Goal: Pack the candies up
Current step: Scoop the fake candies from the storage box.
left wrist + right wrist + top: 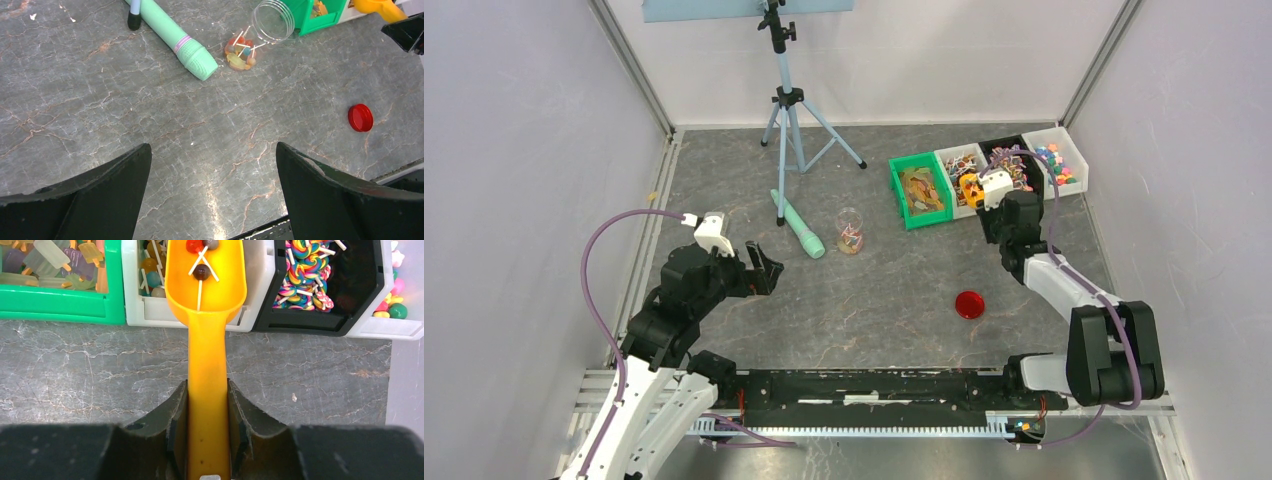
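Right wrist view: the right gripper (207, 391) clamps the handle of the orange scoop (207, 340), a few candies (202, 272) in its bowl above the white bin (150, 315). Over the table (200, 100), the left gripper (212, 146) gapes wide, holding nothing.

L gripper (764, 270) nr left edge, jaws wide; R gripper (207, 407) twd far-right corner, clamped on scoop (207, 335) handle.

Left arm (669, 300) and right arm (1074, 290) were black-jointed with white shells, purple cables (588, 268) looped outside, fingers (176, 412) were matte black wedges
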Robot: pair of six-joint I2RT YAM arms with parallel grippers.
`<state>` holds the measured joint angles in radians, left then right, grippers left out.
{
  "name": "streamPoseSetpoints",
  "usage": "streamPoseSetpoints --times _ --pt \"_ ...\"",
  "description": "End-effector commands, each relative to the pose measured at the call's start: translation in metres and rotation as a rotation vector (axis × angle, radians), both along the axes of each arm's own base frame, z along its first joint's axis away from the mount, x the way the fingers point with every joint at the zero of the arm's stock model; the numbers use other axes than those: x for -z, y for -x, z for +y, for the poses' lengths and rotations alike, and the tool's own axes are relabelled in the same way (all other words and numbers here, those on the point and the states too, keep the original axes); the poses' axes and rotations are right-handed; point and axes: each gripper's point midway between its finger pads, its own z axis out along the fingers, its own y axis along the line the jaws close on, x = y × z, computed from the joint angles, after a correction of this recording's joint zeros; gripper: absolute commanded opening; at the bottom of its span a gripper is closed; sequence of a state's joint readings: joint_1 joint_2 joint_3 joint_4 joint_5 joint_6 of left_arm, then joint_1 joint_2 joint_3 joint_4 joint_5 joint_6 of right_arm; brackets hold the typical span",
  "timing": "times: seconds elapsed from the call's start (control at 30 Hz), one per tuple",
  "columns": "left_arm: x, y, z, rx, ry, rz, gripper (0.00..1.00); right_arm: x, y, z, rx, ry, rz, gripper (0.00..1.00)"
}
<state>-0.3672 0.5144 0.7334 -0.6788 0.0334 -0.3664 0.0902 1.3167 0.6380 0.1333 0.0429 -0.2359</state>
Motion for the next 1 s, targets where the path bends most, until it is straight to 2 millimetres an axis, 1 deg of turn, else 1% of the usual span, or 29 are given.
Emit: streamPoseSetpoints --times 0.0,0.3,0.5,0.53,0.73,0.97 --pt "-0.006 -0.003 -0.004 0.017 0.009 -0.026 1.00 -0.030 -0.010 0.004 -0.004 -0.039 -0.124 0.00" --pt "-0.006 -0.002 -0.003 0.013 0.010 -0.030 1.00 -0.055 -0.010 0.006 -0.021 -0.041 -0.178 0.00" --pt "-0.006 -0.003 -0.003 0.014 0.010 -0.028 1.00 -0.069 -0.007 0.007 -0.028 -0.049 -0.209 0.00" --pt "-0.007 -0.003 -0.003 0.014 0.010 -0.029 1.00 -0.071 -0.006 0.013 -0.053 -0.064 -0.213 0.00" --pt "-0.007 -0.002 -0.003 0.014 0.010 -0.029 1.00 -0.088 0.000 0.020 -0.085 -0.104 -0.250 0.00" --pt "-0.006 -0.003 -0.003 0.013 0.009 -0.029 1.00 -0.119 0.008 0.039 -0.139 -0.160 -0.297 0.00"
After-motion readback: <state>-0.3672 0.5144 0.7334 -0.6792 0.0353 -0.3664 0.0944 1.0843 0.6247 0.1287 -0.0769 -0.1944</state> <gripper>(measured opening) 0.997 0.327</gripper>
